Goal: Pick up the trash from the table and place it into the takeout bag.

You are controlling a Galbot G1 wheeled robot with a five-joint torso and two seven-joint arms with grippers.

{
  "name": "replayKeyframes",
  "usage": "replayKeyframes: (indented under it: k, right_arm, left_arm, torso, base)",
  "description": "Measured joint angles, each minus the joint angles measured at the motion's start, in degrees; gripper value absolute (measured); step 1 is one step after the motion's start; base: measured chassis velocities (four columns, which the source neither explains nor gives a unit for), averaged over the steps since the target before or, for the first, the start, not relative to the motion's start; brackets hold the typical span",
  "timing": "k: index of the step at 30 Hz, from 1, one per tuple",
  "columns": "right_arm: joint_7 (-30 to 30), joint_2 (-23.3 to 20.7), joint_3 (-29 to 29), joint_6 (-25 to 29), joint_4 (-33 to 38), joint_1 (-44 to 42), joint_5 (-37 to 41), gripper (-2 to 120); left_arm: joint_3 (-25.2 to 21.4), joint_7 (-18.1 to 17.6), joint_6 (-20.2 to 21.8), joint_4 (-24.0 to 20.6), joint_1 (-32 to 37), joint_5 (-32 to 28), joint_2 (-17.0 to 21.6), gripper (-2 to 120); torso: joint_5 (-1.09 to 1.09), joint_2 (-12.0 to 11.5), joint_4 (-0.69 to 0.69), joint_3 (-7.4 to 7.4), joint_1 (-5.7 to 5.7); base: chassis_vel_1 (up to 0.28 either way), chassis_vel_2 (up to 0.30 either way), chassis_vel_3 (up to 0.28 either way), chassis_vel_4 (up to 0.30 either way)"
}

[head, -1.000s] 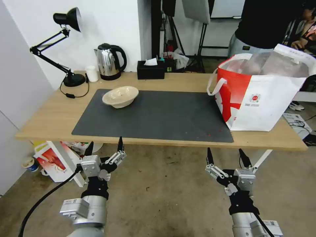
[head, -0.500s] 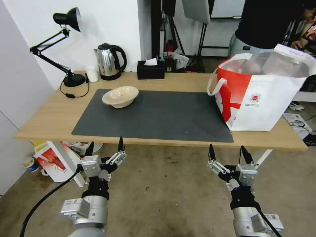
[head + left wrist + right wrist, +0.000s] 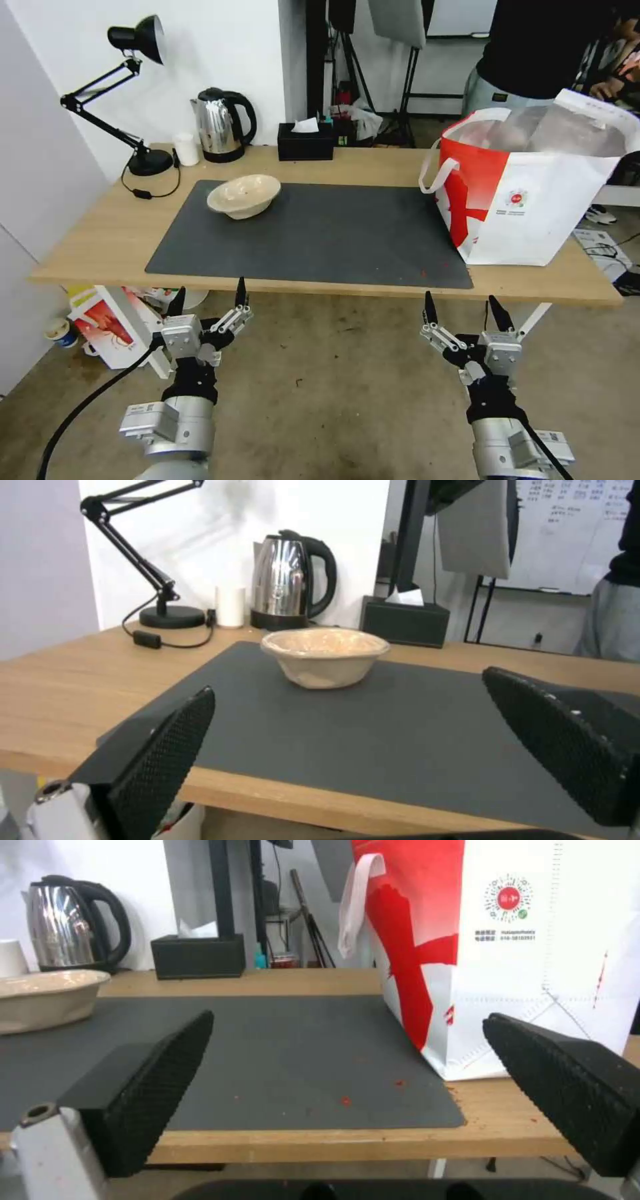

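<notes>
change: right gripper sits about where it was a second ago; left gripper has hardly moved; bowl and bag unmoved.
left gripper: below the near table edge on the left, fingers spread wide, holding nothing; its wrist view looks straight across the mat at the bowl.
right gripper: below the near edge on the right, spread wide, empty.
bowl: beige bowl upright on the mat, far-left part, well apart from both grippers.
bag: takeout bag stands open at the right end of the table, foil lining showing, partly on the mat's right edge.
step: judged between picks; the bowl is the one piece of trash seen on the table.
next move calls for: left arm to rise over the table edge, reach the bowl rim, close on it, then carry across to the bag mouth.
risk: thin rim may slip or the bowl may tip when pinched.
</notes>
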Motion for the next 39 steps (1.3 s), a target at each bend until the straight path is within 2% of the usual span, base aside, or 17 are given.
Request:
replayKeyframes:
  k: [11, 14, 15, 16, 17, 20, 21, 24, 25, 29, 30, 34, 35, 37, 39]
  right_arm:
    - [0.00, 0.00, 0.00, 0.00, 0.00, -0.01, 0.00, 100]
    - [0.00, 0.01, 0.00, 0.00, 0.00, -0.01, 0.00, 100]
    - [0.00, 0.01, 0.00, 0.00, 0.00, -0.01, 0.00, 100]
    - [0.00, 0.01, 0.00, 0.00, 0.00, -0.01, 0.00, 100]
    - [0.00, 0.01, 0.00, 0.00, 0.00, -0.01, 0.00, 100]
    - [-0.02, 0.01, 0.00, 0.01, 0.00, -0.02, -0.01, 100]
    - [-0.02, 0.01, 0.00, 0.01, 0.00, -0.02, -0.01, 100]
    - [-0.02, 0.01, 0.00, 0.02, 0.00, -0.01, -0.02, 100]
    - [-0.02, 0.01, 0.00, 0.02, 0.00, -0.01, -0.02, 100]
    - [-0.02, 0.01, 0.00, 0.03, 0.00, -0.02, -0.03, 100]
    - [-0.02, 0.01, 0.00, 0.03, 0.00, -0.02, -0.03, 100]
    - [-0.02, 0.01, 0.00, 0.03, 0.00, -0.01, -0.03, 100]
    - [-0.02, 0.01, 0.00, 0.03, 0.00, -0.01, -0.03, 100]
    - [-0.02, 0.01, 0.00, 0.03, 0.00, -0.02, -0.03, 100]
    - [-0.02, 0.01, 0.00, 0.03, 0.00, -0.01, -0.03, 100]
  left_arm:
    - [-0.11, 0.05, 0.20, -0.54, -0.05, -0.01, 0.23, 100]
    - [-1.07, -0.18, 2.53, -2.20, -0.26, -2.00, 1.26, 100]
    - [-2.44, -1.06, 5.95, -4.15, -0.65, -6.75, 2.18, 100]
    - [-3.43, -1.80, 7.07, -4.37, -1.21, -9.75, 2.70, 100]
    - [-3.43, -1.80, 7.07, -4.37, -1.21, -9.75, 2.70, 100]
    - [-7.81, -5.01, 9.15, -4.67, -4.16, -20.28, 7.50, 100]
    - [-7.81, -5.01, 9.15, -4.67, -4.16, -20.28, 7.50, 100]
    - [-11.92, -6.76, 10.01, -4.67, -7.95, -30.05, 13.40, 100]
    - [-11.92, -6.76, 10.01, -4.67, -7.95, -30.05, 13.40, 100]
    - [-12.99, -8.77, 10.18, -2.68, -13.24, -35.94, 18.52, 100]
    - [-12.99, -8.77, 10.18, -2.68, -13.24, -35.94, 18.52, 100]
    - [-12.56, -10.36, 8.98, 1.54, -18.24, -40.15, 23.72, 100]
    - [-12.56, -10.36, 8.98, 1.54, -18.24, -40.15, 23.72, 100]
    - [-12.35, -11.51, 8.82, 2.98, -21.17, -43.97, 26.38, 100]
    - [-12.26, -13.40, 9.90, 4.05, -24.86, -50.93, 28.65, 100]
  torso:
    - [0.00, 0.00, 0.00, 0.00, 0.00]
    - [-0.01, 0.00, 0.00, 0.00, 0.00]
    - [0.02, 0.00, 0.00, 0.00, 0.00]
    - [-0.01, 0.00, 0.01, 0.00, 0.00]
    - [-0.01, 0.00, 0.01, 0.00, 0.00]
    - [-0.01, 0.00, 0.00, 0.00, 0.00]
    - [-0.01, 0.00, 0.00, 0.00, 0.00]
    - [-0.02, 0.00, 0.00, 0.00, 0.00]
    - [-0.02, 0.00, 0.00, 0.00, 0.00]
    - [-0.02, -0.01, 0.00, 0.01, 0.00]
    - [-0.02, -0.01, 0.00, 0.01, 0.00]
    - [-0.02, -0.01, 0.00, 0.01, 0.00]
    - [-0.02, -0.01, 0.00, 0.01, 0.00]
    - [-0.01, -0.01, 0.00, 0.01, 0.00]
    - [0.00, -0.01, 0.00, 0.01, 0.00]
  base:
    - [0.000, 0.000, 0.000, 0.000]
    - [0.000, 0.000, 0.000, 0.000]
    - [0.000, 0.000, 0.000, 0.000]
    - [0.000, 0.000, 0.000, 0.000]
    - [0.000, 0.000, 0.000, 0.000]
    - [0.000, 0.000, 0.000, 0.000]
    - [0.000, 0.000, 0.000, 0.000]
    - [0.000, 0.000, 0.000, 0.000]
    - [0.000, 0.000, 0.000, 0.000]
    - [0.000, 0.000, 0.000, 0.000]
    - [0.000, 0.000, 0.000, 0.000]
    - [0.000, 0.000, 0.000, 0.000]
    - [0.000, 0.000, 0.000, 0.000]
    - [0.000, 0.000, 0.000, 0.000]
    - [0.000, 0.000, 0.000, 0.000]
